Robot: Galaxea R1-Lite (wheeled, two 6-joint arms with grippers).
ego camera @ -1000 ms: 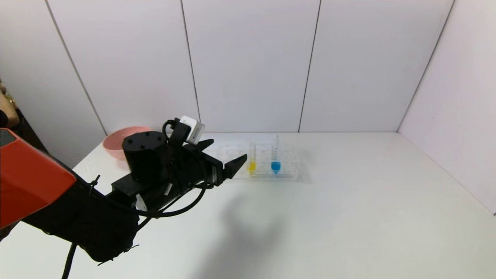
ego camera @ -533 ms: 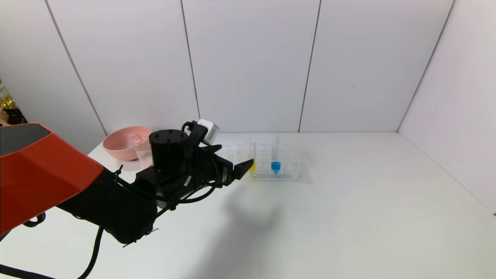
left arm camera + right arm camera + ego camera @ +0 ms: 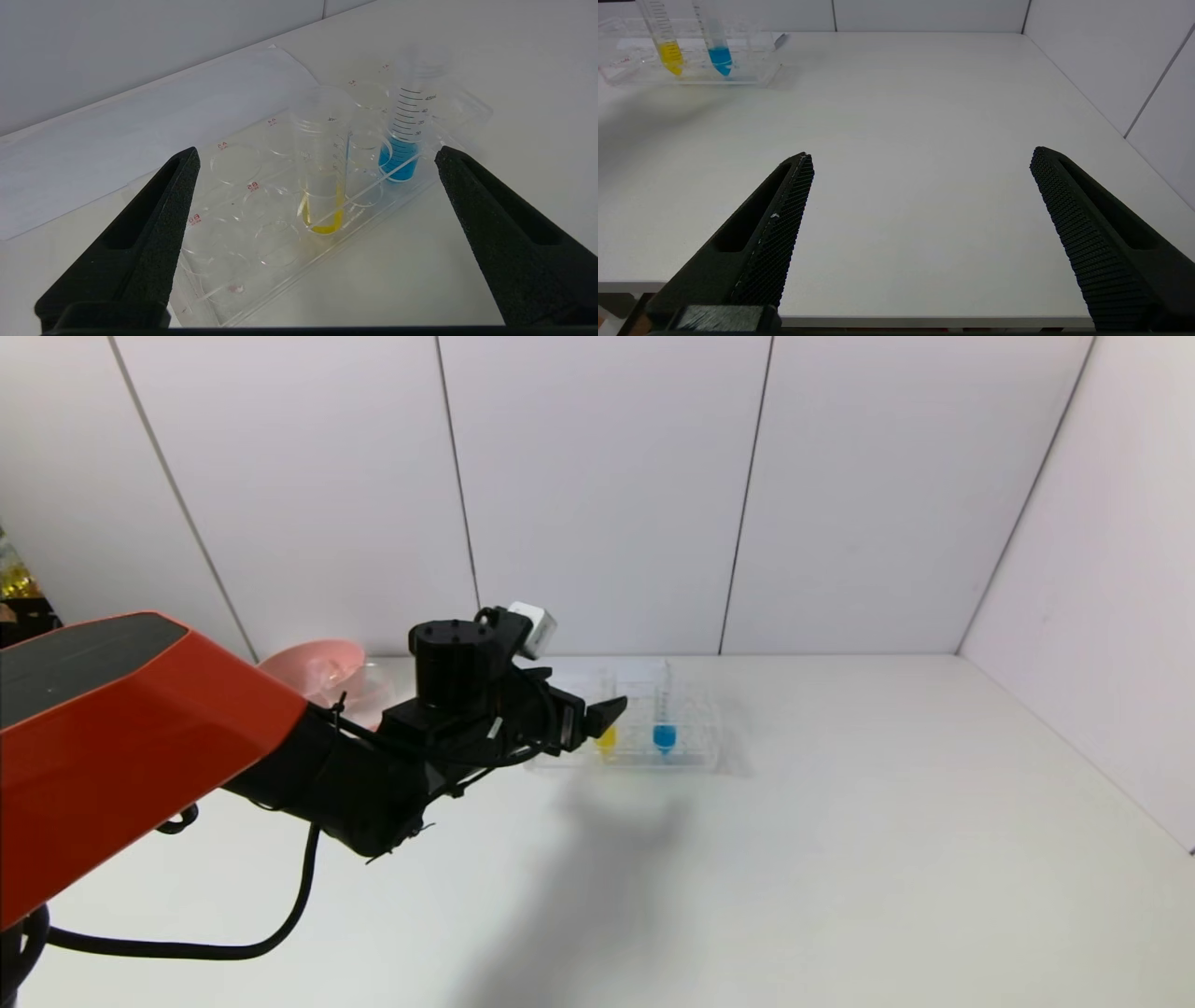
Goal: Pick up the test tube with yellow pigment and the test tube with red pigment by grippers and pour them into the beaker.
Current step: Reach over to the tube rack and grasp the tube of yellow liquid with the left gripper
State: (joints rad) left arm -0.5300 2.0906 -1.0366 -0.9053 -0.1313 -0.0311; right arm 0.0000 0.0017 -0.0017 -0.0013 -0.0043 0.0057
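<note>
The test tube with yellow pigment (image 3: 322,186) stands upright in a clear rack (image 3: 261,261), with a blue-liquid tube (image 3: 402,140) beside it. My left gripper (image 3: 316,150) is open wide and faces the yellow tube from just short of the rack, touching nothing. In the head view this gripper (image 3: 597,714) hangs right before the yellow tube (image 3: 607,737). My right gripper (image 3: 920,153) is open and empty, low over the table's near edge. The beaker (image 3: 372,686) shows faintly behind my left arm. The test tube with red pigment is out of view.
A pink bowl (image 3: 303,665) sits at the far left by the wall, partly behind my left arm. The rack (image 3: 686,747) holds the blue tube (image 3: 664,735) and several empty wells. A flat white sheet (image 3: 140,135) lies behind the rack.
My left arm has reached forward and to the right towards the rack, its gripper staying open. The tubes and rack have not moved.
</note>
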